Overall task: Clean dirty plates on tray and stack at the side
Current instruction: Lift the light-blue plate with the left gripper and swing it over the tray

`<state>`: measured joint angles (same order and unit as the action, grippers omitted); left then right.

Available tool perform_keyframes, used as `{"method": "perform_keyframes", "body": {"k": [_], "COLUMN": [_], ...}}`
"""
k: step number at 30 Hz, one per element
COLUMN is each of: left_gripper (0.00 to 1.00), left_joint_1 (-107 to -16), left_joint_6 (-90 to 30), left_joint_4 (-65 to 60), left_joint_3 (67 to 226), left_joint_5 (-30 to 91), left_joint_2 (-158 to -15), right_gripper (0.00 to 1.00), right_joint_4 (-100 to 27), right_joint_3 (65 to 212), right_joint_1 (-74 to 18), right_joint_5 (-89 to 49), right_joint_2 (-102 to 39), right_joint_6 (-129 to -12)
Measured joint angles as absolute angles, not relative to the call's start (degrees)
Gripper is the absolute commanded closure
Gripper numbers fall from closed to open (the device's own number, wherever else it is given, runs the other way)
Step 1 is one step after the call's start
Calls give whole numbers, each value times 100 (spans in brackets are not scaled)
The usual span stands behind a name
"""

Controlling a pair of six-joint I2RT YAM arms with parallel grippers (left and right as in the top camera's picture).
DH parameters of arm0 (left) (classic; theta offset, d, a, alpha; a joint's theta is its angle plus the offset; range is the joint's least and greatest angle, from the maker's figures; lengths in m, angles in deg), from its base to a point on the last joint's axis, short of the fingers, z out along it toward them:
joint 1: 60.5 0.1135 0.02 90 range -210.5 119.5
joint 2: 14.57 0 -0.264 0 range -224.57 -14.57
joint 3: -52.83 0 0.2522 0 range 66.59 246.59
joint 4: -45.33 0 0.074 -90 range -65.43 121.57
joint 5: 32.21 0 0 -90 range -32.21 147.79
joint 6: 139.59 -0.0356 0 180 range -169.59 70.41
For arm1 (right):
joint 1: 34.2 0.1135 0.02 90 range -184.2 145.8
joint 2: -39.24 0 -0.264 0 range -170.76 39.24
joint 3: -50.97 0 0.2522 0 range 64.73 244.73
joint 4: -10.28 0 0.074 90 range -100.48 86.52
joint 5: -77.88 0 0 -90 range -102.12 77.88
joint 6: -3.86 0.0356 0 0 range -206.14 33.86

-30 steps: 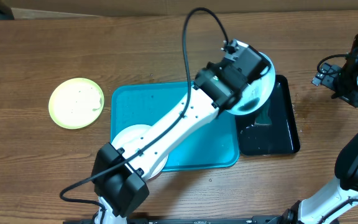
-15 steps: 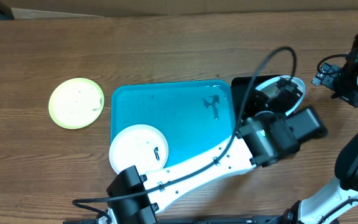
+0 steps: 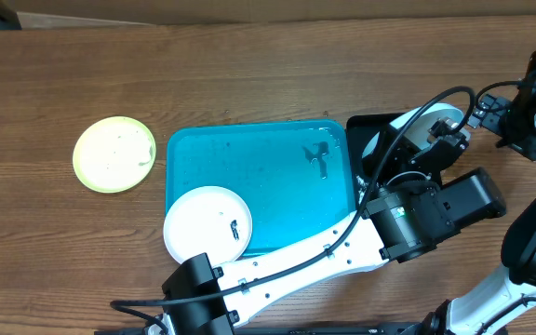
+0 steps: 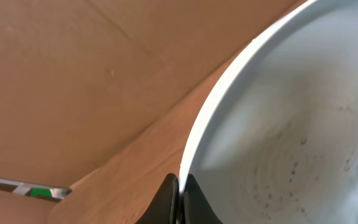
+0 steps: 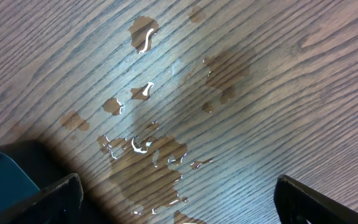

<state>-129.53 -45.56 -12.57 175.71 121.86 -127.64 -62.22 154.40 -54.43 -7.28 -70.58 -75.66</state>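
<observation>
Overhead, plates: white plate (image 3: 207, 223) in the turquoise tray (image 3: 277, 177), at its near-left corner; yellow-green plate (image 3: 114, 154) on the table (image 3: 249, 65), left of the tray; pale blue plate (image 3: 376, 141) tilted above the black tray (image 3: 361, 123), just right of the tray.
Left wrist, left tool (image 4: 178, 196): pinched tight on the pale blue plate's rim.
Right wrist, right tool (image 5: 178, 193): spread wide, holding nothing, above water puddles (image 5: 148, 158) on the table.

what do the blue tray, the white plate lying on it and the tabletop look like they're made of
The large turquoise rectangular tray: probably plastic, glossy, with even colour and rounded moulded corners. The round white plate on it: likely plastic too, smooth and faintly shiny, though ceramic cannot be ruled out. The brown table: wood or wood-look laminate, with visible grain and a semi-matte finish.
</observation>
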Motion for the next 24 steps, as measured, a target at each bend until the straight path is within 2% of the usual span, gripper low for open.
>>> {"method": "perform_keyframes", "body": {"k": [24], "left_gripper": [96], "left_joint_1": [-12953], "left_joint_6": [-4960], "left_joint_4": [-994], "left_joint_3": [17571], "left_joint_5": [12258], "left_joint_2": [-12764], "right_gripper": [0], "right_joint_4": [-6220], "right_joint_3": [15440], "right_joint_1": [-5441], "right_joint_5": [-726], "right_joint_2": [-7058], "right_joint_6": [-7569]}}
